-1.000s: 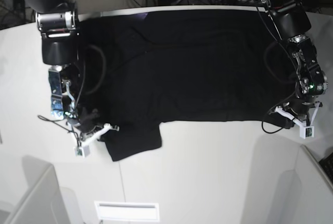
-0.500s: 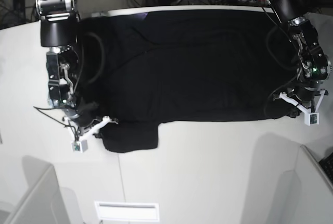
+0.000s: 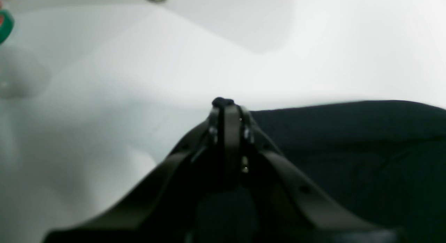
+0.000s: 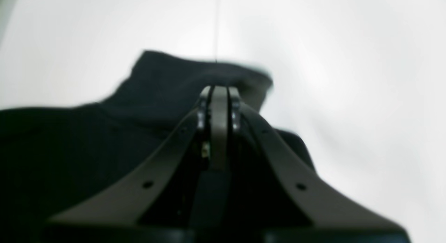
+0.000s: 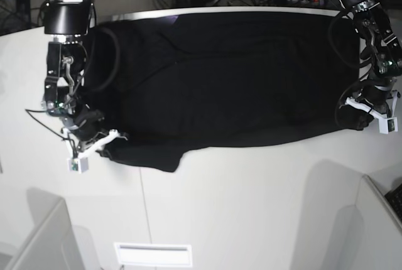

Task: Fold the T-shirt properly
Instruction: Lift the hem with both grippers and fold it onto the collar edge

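Both jaws clamped on the ends of the near edge of the plain black cloth T-shirt spread across the white table, left gripper, right gripper; best pulled evenly, edge taut; long axis 9-to-3, sleeve end toward 9.

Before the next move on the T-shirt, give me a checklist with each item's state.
1. Left gripper shut on cloth, a black tuft at its tip: ok.
2. Right gripper shut at the T-shirt edge: ok; cloth between the jaws: cannot tell.
3. T-shirt spread flat across the table: not ok, its near edge is held up.
4. Sleeve by the right gripper smoothed out: not ok, it bunches.
5. Print or tag facing up: cannot tell.
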### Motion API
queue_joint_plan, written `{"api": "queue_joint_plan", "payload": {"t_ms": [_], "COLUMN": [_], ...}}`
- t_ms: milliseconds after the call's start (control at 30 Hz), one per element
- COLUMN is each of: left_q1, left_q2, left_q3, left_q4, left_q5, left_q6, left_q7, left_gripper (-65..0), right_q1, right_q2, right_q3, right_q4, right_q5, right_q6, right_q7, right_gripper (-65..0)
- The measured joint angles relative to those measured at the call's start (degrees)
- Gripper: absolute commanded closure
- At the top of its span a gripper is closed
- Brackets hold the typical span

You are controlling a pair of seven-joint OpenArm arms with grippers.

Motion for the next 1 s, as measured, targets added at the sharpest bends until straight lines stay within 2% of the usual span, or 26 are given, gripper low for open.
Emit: {"api": "queue_joint_plan", "payload": {"t_ms": [300,433,500,700,800,1000], "left_q1": [3.3,2.6,2.7,3.7,4.8,6.8], "left_q2": [0.1,0.6,0.5,0.1,0.2,0.2], "left_q3": [0.1,-2.9,-5.1,-4.7,-4.8,-4.9], "left_q4": [4.9,7.2,8.3,10.2,10.3,12.0], "left_q5": [-1.0,-1.7,-1.3,-1.5,-1.5,-1.4], "left_q6": [-0.2,-0.7,-0.3,-0.4,-0.4,-0.4], "left_q7": [0.2,7.4,8.7,9.3,11.5,12.0], "left_gripper": [0.0,0.0,0.0,0.0,0.0,0.0], "right_q1": [-3.6,-5.4,-6.0,-7.3,-9.0,-12.6], "right_q2": [0.0,0.0,0.0,-0.3,0.0,-0.3], "right_q3": [2.3,5.1,5.6,8.3,10.0,10.1], "right_q4": [6.2,9.3,11.1,14.3,16.8,21.5], "right_q5": [0.1,0.0,0.0,0.7,0.0,0.3], "right_q6": [-0.1,-0.1,-0.1,0.0,0.0,0.1], "right_q7": [-3.4,-5.3,-6.1,-9.6,-11.0,-11.3], "right_gripper": [0.0,0.0,0.0,0.0,0.0,0.0]}}
